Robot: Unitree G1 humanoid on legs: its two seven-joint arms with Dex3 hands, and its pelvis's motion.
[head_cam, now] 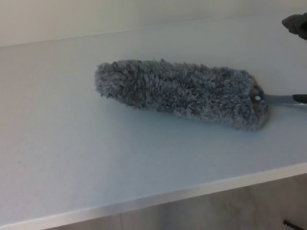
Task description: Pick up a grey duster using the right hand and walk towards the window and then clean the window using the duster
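step: picking up the grey duster (180, 92) with my right hand (297, 23); judged not yet done, nothing is held.
duster position: lying flat on the desk (57, 158), fluffy head across the middle, long axis running left to right, slightly angled down toward the right.
handle: thin grey handle (284, 100) sticks out from the right end of the head and runs off the right edge of the picture; only a short stub shows.
how to grasp: I should come in from the right and close on the handle, not the fluff; the fluff will squash and give a loose hold. Approach low, in line with the handle, thumb on one side and fingers on the other, just beside where the head ends so the weight stays near my palm.
care: handle lies flat on the desk, so fingers need to get under or pinch from the sides; a push could slide the duster left.
right hand: only a dark tip shows at the top right corner, well apart from the duster and touching nothing I can see; I cannot tell how far apart its fingers are.
left hand: not in view.
window: not in view.
desk edge: pale front edge runs along the bottom, duster is well back from it.
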